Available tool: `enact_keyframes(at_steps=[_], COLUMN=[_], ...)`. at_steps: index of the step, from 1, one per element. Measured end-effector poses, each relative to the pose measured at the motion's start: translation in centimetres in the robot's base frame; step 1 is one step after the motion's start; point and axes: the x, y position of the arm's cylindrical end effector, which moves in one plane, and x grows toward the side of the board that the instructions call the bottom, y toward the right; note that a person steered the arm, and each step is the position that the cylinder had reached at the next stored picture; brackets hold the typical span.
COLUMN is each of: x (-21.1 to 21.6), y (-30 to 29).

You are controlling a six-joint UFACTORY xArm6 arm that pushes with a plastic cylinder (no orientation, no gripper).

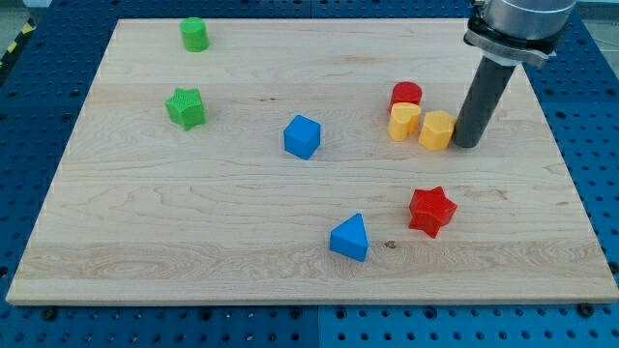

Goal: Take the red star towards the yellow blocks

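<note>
The red star [431, 210] lies on the wooden board at the lower right. Two yellow blocks sit above it: a yellow heart-like block [403, 122] and a yellow hexagonal block [436, 130], side by side. A red cylinder [406, 95] touches the yellow pair from above. My tip [467, 144] stands just right of the yellow hexagonal block, almost touching it, and well above the red star.
A blue cube [302, 136] sits mid-board. A blue triangular block [350, 238] lies left of the red star. A green star [186, 107] and a green cylinder [194, 35] are at the upper left. The board's right edge [571, 193] is near.
</note>
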Motion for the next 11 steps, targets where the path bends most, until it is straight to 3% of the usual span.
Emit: enact_keyframes(at_steps=[4,6,7,10,11], x=[5.7,11.0,12.4,13.0,11.1], y=[-0.1,-0.3,-2.9,-6.2,-6.2])
